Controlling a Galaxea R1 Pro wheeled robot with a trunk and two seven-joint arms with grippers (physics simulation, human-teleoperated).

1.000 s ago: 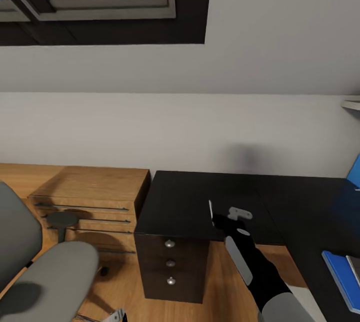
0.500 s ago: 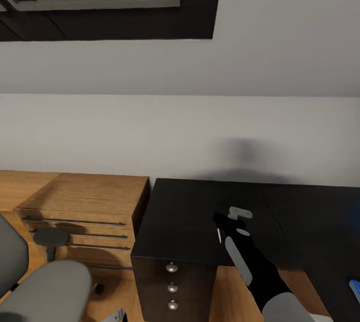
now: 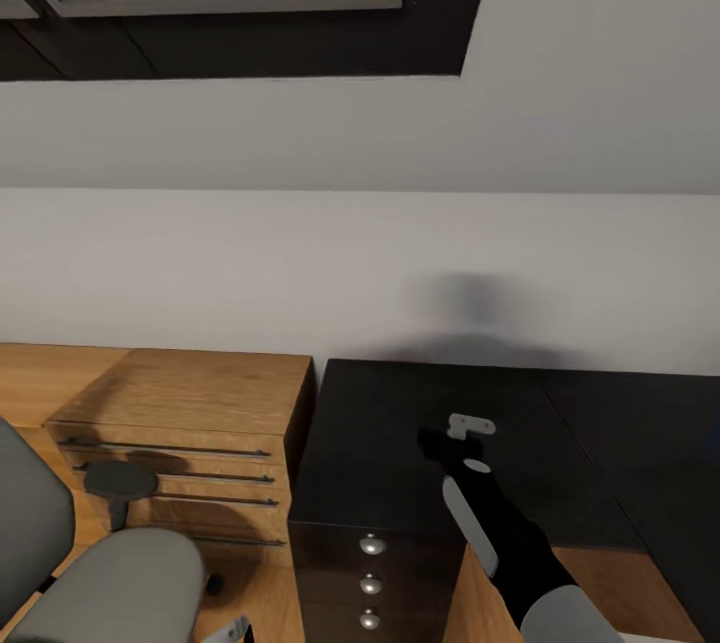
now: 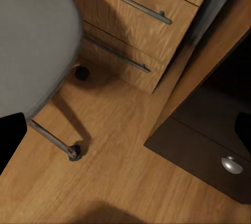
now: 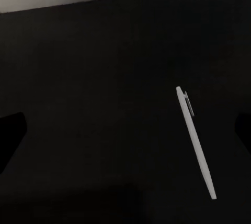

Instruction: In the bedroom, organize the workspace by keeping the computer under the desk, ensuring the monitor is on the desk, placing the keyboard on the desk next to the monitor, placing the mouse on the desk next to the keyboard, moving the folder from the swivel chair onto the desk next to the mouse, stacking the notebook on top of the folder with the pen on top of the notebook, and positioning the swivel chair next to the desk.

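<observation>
The right gripper's (image 3: 436, 443) fingertips hide behind its own wrist, so the jaw gap cannot be read. Beyond it the desk (image 3: 400, 423) runs off frame; the swivel chair (image 3: 90, 573) is cropped.

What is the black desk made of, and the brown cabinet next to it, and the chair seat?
The desk top looks like matte black painted board: flat, dark, no grain or shine. The cabinet beside it looks like light wood or wood veneer, since grain lines run across its top and drawer fronts. The swivel chair seat looks like soft grey fabric, though the render leaves that uncertain.
</observation>
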